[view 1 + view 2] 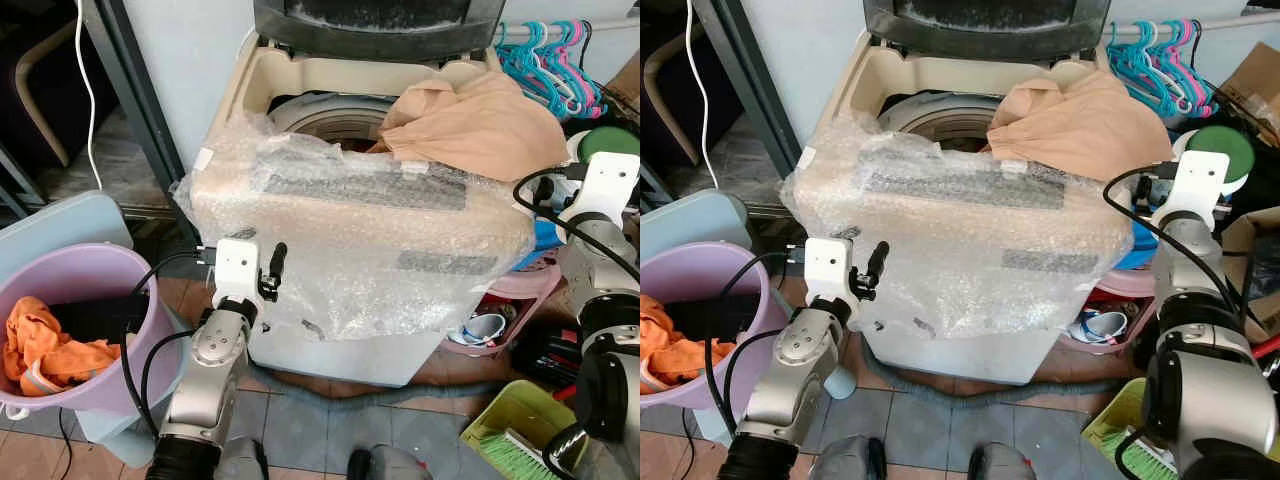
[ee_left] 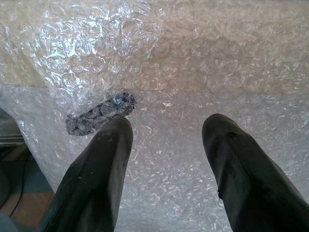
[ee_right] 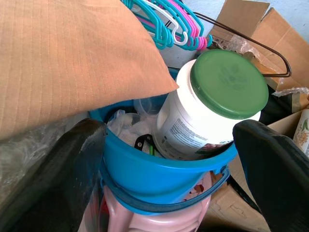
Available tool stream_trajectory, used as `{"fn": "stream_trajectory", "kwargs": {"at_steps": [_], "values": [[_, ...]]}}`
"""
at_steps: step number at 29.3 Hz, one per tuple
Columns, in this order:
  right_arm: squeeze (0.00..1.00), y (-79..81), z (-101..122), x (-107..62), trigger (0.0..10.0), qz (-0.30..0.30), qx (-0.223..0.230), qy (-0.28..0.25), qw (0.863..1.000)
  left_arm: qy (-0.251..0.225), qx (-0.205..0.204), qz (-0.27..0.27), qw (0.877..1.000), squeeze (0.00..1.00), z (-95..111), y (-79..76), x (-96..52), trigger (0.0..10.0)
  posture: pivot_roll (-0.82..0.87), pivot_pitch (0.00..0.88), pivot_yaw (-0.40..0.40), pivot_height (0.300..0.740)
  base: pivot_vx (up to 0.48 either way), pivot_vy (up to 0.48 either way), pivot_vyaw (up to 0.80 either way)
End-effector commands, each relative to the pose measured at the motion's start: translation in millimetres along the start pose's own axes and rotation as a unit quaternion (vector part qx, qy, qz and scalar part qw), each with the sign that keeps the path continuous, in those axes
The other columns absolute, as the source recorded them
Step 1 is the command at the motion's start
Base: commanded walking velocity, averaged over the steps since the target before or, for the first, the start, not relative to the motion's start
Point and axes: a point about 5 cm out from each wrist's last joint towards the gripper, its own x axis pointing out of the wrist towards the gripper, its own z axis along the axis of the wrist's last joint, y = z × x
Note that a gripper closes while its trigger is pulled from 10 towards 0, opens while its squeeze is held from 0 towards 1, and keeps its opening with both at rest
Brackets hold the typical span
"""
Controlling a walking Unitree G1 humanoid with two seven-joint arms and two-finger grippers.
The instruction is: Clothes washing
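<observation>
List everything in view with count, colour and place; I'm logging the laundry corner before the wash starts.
washing machine: one, cream, centre, lid up
bubble wrap: one clear sheet, over the machine's front
garment: one, tan, draped over the machine's right rim
purple tub: one, on a chair at left
orange cloth: one, inside the purple tub
hangers: a bunch, teal and pink, upper right
blue bucket: one, right of the machine, stacked on a pink one
white jar: one, green lid, in the blue bucket
green basket: one, floor at lower right
left end effector: black fingers open, against the bubble wrap
right end effector: open, facing the blue bucket
</observation>
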Motion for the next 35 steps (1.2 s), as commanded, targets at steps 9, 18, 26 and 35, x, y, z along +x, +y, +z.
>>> {"fn": "stream_trajectory", "kwargs": {"at_steps": [9, 18, 26, 35], "values": [[1.0, 51.3, 50.0, 5.6, 10.0, 0.096, 0.042, -0.086, 0.991, 0.001, 0.008, 0.01, 1.0, 0.0, 1.8, 3.7, -5.6, 10.0, -0.01, 0.091, -0.023, 0.74, 0.0, 0.0, 0.0], [1.0, 95.6, 82.4, -0.4, 10.0, 0.175, 0.07, -0.145, 0.971, 0.0, 0.005, 0.01, 1.0, 0.0, 2.5, 1.5, -4.9, 10.0, -0.01, 0.088, -0.025, 0.74, 0.0, 0.0, 0.0], [0.83, 158.5, 98.7, -27.1, 10.0, 0.324, 0.078, -0.202, 0.921, -0.001, 0.004, 0.009, 1.0, 0.0, 3.4, 0.8, -3.1, 10.0, -0.01, 0.081, -0.024, 0.74, 0.0, 0.0, 0.0], [0.83, 192.6, 76.7, -58.7, 10.0, 0.496, 0.043, -0.184, 0.848, -0.004, 0.005, 0.005, 1.0, 0.0, 5.0, -0.7, 1.1, 10.0, -0.02, 0.07, -0.016, 0.74, 0.0, 0.0, 0.0]]}}
